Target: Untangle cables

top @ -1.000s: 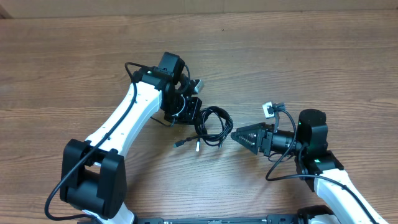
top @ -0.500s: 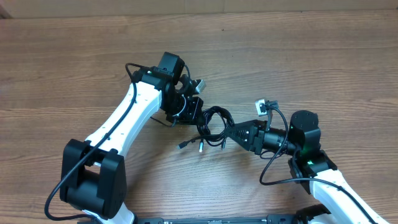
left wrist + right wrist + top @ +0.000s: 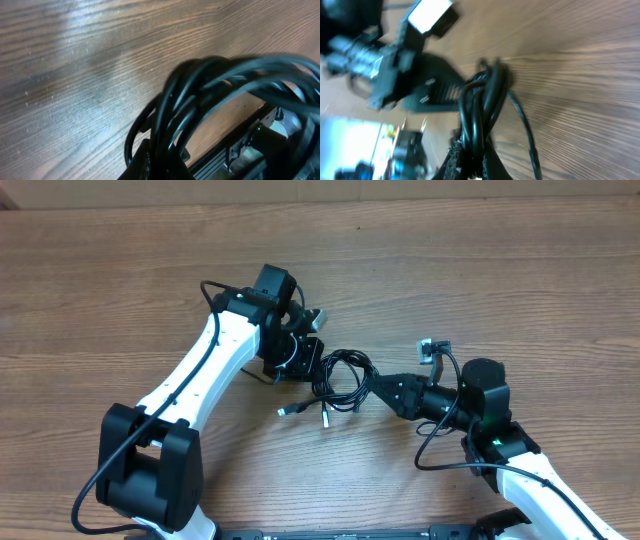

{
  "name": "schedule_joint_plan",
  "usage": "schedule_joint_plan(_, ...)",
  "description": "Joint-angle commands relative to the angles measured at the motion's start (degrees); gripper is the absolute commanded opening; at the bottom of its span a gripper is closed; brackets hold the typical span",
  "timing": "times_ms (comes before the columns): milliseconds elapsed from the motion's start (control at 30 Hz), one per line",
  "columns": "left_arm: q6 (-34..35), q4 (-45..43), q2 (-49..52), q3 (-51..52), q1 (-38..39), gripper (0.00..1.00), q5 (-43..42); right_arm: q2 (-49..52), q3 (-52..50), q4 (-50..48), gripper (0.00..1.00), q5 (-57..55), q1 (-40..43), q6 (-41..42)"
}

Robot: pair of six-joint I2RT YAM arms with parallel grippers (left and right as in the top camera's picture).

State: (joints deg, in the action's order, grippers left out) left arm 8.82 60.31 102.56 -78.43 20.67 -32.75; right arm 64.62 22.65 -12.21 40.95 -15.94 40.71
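A tangled bundle of black cables is held up in the air between my two arms. Its left side is pinched by my left gripper, which is shut on the strands; in the left wrist view the loops rise out of that gripper. From the right, my right gripper is shut on the bundle's right loops. The right wrist view shows the strands squeezed between that gripper's dark pads. Two loose cable ends with plugs hang in the air below the bundle.
The wooden table stretches all around. The left arm reaches in from the lower left, and the right arm comes from the lower right. The right arm's own wire loops beside the right gripper.
My right gripper shut on the bundle's right-hand loops. The left gripper kept its hold and stayed put.
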Motion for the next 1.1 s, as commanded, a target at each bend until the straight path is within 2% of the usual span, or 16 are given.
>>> schedule_joint_plan(0, -1.2, 2.14, -1.44, -1.18, -1.2, 0.04, -1.01, 0.13, 1.09, 0.81, 0.04, -12.9, 0.35, 4.31)
schedule_joint_plan(233, -9.99, 6.08, -1.46, -1.51, -3.08, 0.04, -16.39, 0.13, 1.09, 4.87, 0.04, -25.99, 0.35, 4.28)
schedule_joint_plan(400, -11.58, 8.52, -1.46, -1.7, -5.03, 0.04, -17.11, 0.13, 1.09, 10.45, 0.04, -36.15, 0.37, 4.24)
schedule_joint_plan(533, -16.35, 10.25, -1.46, -1.77, -6.67, 0.04, -22.29, 0.13, 1.09, 12.68, 0.04, -43.65, 0.35, 4.22)
schedule_joint_plan(633, -17.09, 10.4, -1.46, -1.77, -8.22, 0.04, -22.84, 0.13, 1.09, 14.1, 0.04, -48.74, 0.37, 4.24)
schedule_joint_plan(900, -16.92, 10.29, -1.46, -1.77, -12.41, 0.04, -22.8, 0.11, 1.09, 14.8, 0.04, -52.02, 0.35, 3.85)
schedule_joint_plan(967, -16.46, 10.08, -1.44, -1.77, -13.0, 0.04, -22.71, 0.11, 1.09, 14.88, 0.04, -49.86, 0.35, 3.85)
schedule_joint_plan(1067, -15.93, 8.76, -1.44, -1.77, -13.16, 0.04, -22.05, 0.11, 1.09, 15.08, 0.04, -40.98, 0.35, 3.82)
